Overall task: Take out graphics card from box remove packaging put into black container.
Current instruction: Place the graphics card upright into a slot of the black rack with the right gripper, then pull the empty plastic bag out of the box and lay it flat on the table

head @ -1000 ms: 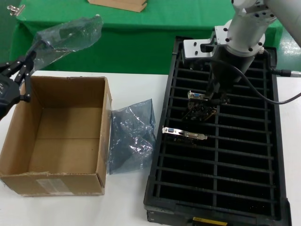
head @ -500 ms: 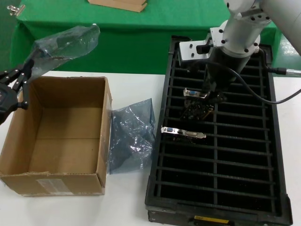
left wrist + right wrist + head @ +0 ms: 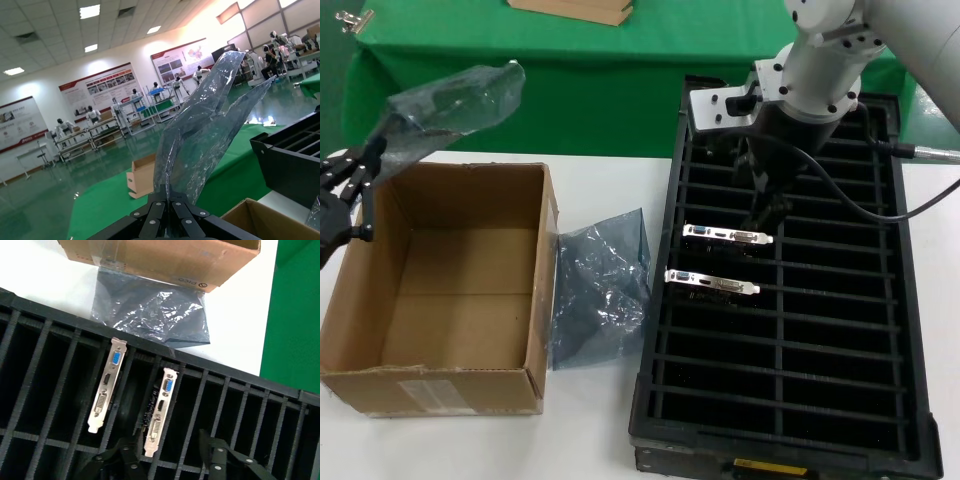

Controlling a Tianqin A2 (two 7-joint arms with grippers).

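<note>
Silver-bracketed graphics card (image 3: 727, 236) slotted, right gripper (image 3: 767, 214) open — just above

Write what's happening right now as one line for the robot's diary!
right gripper: open, above graphics card slotted in black container | left gripper: holding packaging over box

white table (image 3: 590, 430) | box (image 3: 440, 290) | bag (image 3: 600, 290) | black container (image 3: 910, 330)

Box (image 3: 440, 300): open on top, nothing inside — room to reach in.
Tray (image 3: 880, 330): near rows and right column of slots free; two cards (image 3: 727, 236) (image 3: 712, 284) fill left-column slots with an empty one between them.
Right gripper (image 3: 760, 215): open, just above the farther card — its arm blocks the tray's far end.
Bag (image 3: 600, 290): fills the gap between box and tray.
</note>
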